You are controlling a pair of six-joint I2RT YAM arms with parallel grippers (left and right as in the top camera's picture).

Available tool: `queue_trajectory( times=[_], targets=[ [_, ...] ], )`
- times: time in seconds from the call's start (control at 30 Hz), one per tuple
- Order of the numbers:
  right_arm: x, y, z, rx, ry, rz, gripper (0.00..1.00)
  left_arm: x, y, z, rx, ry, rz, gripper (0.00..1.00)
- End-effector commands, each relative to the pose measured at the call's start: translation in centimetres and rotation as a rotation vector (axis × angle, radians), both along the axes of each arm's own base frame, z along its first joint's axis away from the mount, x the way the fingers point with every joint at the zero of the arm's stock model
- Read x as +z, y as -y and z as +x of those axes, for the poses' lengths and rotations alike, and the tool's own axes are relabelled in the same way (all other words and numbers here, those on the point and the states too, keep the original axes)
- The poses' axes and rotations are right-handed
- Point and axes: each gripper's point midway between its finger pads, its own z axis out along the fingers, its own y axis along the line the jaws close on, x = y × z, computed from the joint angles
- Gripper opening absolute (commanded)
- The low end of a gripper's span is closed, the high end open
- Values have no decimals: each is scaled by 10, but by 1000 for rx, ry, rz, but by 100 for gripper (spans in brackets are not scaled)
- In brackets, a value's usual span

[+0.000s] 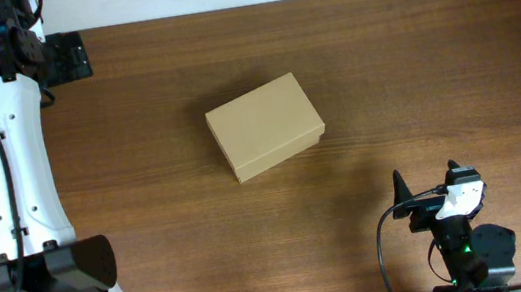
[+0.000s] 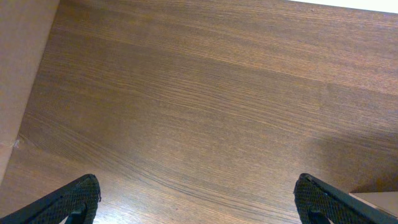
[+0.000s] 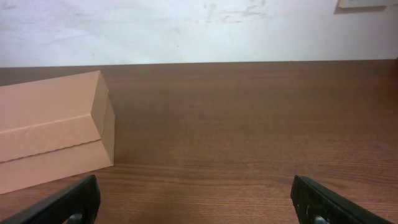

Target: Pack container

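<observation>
The container (image 1: 265, 125) is a plain tan cardboard box, lid shut, lying at an angle on the middle of the wooden table. It also shows at the left of the right wrist view (image 3: 50, 130). My left gripper (image 1: 67, 56) is at the far left back corner, well away from the box; its fingers (image 2: 199, 202) are wide open over bare wood. My right gripper (image 1: 428, 194) is near the front right edge, apart from the box, and its fingers (image 3: 196, 202) are wide open and empty.
A tan cardboard-like surface (image 2: 18, 68) runs along the left edge of the left wrist view; I cannot tell what it is. A white wall (image 3: 199, 28) stands behind the table's far edge. The left arm's white links (image 1: 19, 188) stretch along the table's left side.
</observation>
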Motion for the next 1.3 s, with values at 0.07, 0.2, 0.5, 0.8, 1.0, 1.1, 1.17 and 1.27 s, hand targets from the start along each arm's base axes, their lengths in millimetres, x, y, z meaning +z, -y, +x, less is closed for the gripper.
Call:
queue_trajectory(
  times=[0.07,0.2,0.5,0.8,1.0,1.1,1.17,1.27],
  targets=[
    [-1,-4,0,19,7,4,99,-4,-3,1,9,-11,4,100],
    [-1,-4,0,19,7,4,99,14,3,-6,-3,30,8,100],
    [-1,-4,0,19,7,4,99,93,66,-47,-145,219,11,100],
    [-1,-4,0,19,7,4,99,111,96,-136,-245,333,11,100],
    [-1,-4,0,19,7,4,99,122,83,-159,-204,649,8,100],
    [-1,-4,0,19,7,4,99,111,78,-159,-183,801,12,100],
    [-1,-4,0,19,7,4,99,99,76,-159,-171,888,14,100],
    [-1,-4,0,19,7,4,99,70,73,-161,-159,971,18,99]
  ],
)
